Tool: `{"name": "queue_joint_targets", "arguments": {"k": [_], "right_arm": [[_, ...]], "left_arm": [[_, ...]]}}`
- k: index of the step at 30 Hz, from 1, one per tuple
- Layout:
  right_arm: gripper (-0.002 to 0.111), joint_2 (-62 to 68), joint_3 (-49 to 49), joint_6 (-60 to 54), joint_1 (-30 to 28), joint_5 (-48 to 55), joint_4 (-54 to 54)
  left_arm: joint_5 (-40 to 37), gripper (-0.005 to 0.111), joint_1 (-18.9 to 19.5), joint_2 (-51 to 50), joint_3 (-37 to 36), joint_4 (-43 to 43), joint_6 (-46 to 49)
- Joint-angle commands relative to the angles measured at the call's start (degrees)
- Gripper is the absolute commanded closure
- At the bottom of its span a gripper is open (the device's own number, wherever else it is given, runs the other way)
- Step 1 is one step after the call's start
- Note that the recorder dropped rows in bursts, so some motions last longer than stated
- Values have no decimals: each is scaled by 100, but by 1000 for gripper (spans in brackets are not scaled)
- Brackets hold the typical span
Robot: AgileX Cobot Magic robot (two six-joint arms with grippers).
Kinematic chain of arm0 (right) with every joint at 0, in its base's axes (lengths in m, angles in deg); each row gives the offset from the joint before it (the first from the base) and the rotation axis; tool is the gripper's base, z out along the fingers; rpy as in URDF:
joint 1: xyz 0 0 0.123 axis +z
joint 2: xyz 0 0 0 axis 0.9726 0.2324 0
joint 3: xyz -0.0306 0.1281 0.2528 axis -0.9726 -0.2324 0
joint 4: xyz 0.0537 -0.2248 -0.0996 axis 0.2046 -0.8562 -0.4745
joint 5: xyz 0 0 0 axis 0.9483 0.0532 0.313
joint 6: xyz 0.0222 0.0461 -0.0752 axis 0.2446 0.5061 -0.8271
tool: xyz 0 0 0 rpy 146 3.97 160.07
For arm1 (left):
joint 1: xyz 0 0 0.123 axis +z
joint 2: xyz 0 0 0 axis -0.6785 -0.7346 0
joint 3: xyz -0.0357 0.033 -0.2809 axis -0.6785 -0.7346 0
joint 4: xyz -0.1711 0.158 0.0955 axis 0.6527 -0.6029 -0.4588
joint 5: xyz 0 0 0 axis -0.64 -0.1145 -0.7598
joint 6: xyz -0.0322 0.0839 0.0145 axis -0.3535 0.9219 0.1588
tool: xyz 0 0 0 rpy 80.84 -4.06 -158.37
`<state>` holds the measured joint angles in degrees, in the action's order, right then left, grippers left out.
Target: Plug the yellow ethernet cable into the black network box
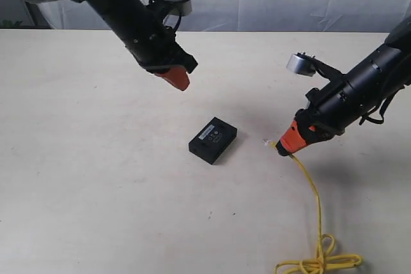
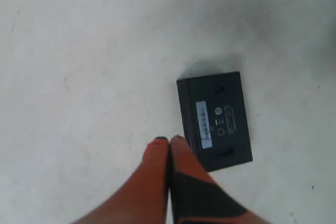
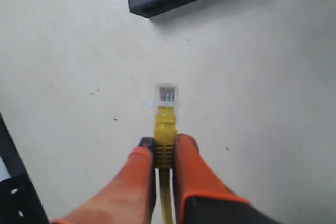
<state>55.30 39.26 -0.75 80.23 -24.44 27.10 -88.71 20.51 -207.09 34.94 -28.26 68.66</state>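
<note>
Two pincers we see: the right gripper (image 3: pixel 164 142) clamps the yellow ethernet cable (image 3: pixel 166 120) just behind its clear plug (image 3: pixel 167 94), the left gripper (image 2: pixel 169 141) hangs closed and empty, and one black network box (image 1: pixel 213 140) lies flat on the table (image 1: pixel 90 178) between them, apart from the plug.

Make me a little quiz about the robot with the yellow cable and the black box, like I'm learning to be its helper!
1. True or false: the yellow cable is already plugged into the black box.
2. Which gripper holds the cable? A) the left gripper B) the right gripper C) neither
3. Fill in: the left gripper hangs above the table, shut and holding ____.

Key:
1. False. The clear plug is apart from the box.
2. B
3. nothing
</note>
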Motion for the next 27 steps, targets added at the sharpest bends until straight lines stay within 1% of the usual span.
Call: {"name": "queue_joint_targets", "arguments": {"k": [1, 5, 8, 10, 13, 14, 16, 17, 18, 19, 20, 21, 23, 25, 27], "right_arm": [[109, 34, 20, -138, -116, 77, 524], [109, 34, 20, -225, -140, -235, 1042], [109, 34, 77, -323, -140, -117, 1340], [109, 23, 198, -324, -140, 72, 1340], [109, -15, 333, -324, -166, 167, 1403], [109, -56, 343, -324, -196, 166, 1445], [109, -83, 367, -324, -254, 199, 1446], [109, -110, 367, -324, -294, 214, 1446], [109, -109, 367, -324, -318, 224, 1446], [109, -122, 367, -324, -347, 238, 1446], [109, -122, 367, -324, -364, 248, 1446], [109, -122, 367, -324, -364, 248, 1446], [109, -122, 367, -324, -367, 248, 1434], [109, -122, 367, -332, -362, 248, 1449], [109, -122, 367, -338, -367, 231, 1457]], "left_arm": [[410, 107, -1, 763, -924, 492, 553], [447, 107, -12, 1176, -1659, 1681, 1413], [120, 107, -12, 1242, -2094, 2668, 2241], [-163, 107, -12, 1242, -2316, 3098, 2727], [-404, 100, -25, 1242, -2694, 3698, 3305], [-485, 94, -25, 1242, -2794, 3882, 3507], [-530, 83, -62, 1242, -2914, 3964, 3637], [-516, 72, -111, 1242, -2968, 3910, 3647], [-505, 64, -174, 1242, -2993, 3848, 3647], [-477, 54, -275, 1242, -3039, 3795, 3638], [-436, 45, -400, 1242, -3089, 3782, 3609], [-338, 39, -521, 1242, -3133, 3782, 3555], [114, 32, -866, 1242, -3195, 3654, 3187], [494, 32, -1199, 1205, -3184, 3311, 2697], [643, 31, -1405, 1114, -3109, 2936, 2285]]}}
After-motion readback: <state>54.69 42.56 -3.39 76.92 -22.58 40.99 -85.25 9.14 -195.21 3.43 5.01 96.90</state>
